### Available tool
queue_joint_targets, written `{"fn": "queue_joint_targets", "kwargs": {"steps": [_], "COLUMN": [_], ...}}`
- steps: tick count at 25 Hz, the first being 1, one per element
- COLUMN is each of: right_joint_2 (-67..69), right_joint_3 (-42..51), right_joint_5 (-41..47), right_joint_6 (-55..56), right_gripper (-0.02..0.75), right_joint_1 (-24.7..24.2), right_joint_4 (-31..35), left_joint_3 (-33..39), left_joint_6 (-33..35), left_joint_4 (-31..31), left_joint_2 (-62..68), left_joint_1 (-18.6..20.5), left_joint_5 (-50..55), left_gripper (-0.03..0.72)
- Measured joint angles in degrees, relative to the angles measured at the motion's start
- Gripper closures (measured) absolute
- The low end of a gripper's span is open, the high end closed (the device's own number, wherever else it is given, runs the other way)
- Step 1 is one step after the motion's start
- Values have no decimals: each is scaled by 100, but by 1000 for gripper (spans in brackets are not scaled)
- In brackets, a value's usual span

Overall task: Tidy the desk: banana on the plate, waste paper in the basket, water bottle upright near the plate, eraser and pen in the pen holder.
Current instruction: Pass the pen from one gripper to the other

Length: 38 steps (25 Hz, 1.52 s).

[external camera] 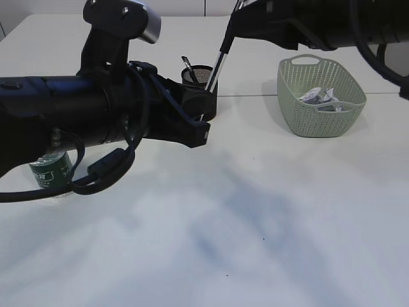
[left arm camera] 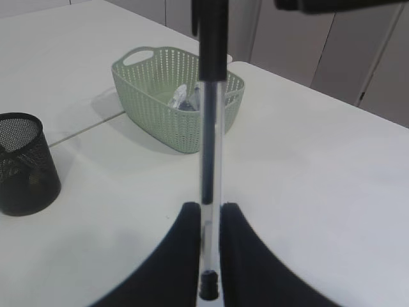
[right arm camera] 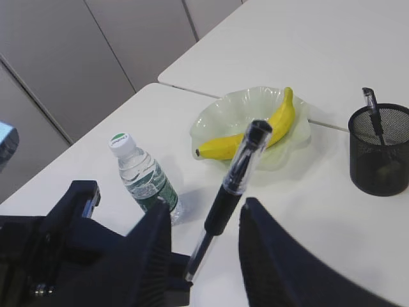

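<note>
We see a pale green perforated basket (external camera: 321,96) holding crumpled white paper (external camera: 318,96), and a black mesh pen holder (right arm camera: 378,149). A yellow banana (right arm camera: 255,131) lies on a pale green plate (right arm camera: 225,115). The clear bottle (right arm camera: 144,179) has a green label and white cap.

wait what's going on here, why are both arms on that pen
It looks like a handover. The left gripper is shut on the pen near its back end, while the right gripper straddles the same pen, jaws apart. The banana lies on the plate, paper is in the basket, the bottle stands upright.
</note>
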Motion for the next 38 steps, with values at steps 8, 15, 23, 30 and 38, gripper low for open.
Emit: {"fn": "queue_joint_targets", "kwargs": {"steps": [8, 15, 23, 30, 38], "right_joint_2": [131, 205, 205, 205, 205], "right_joint_3": [0, 0, 0, -5, -5], "right_joint_5": [-76, -236, -216, -206, -206], "right_joint_6": [-409, -941, -1195, -1256, -1277], "right_gripper": [470, 482, 670, 681, 681], "right_joint_1": [0, 0, 13, 13, 13], "right_joint_4": [481, 1022, 1329, 1380, 1393], "left_joint_3": [0, 0, 0, 13, 13], "left_joint_6": [0, 0, 0, 0, 0], "left_joint_4": [0, 0, 0, 0, 4], "left_joint_2": [0, 0, 0, 0, 0], "left_joint_1": [-81, -165, -165, -165, -165], "left_joint_5": [-137, -193, -203, -203, -203], "left_gripper": [656, 656, 658, 660, 652]}}
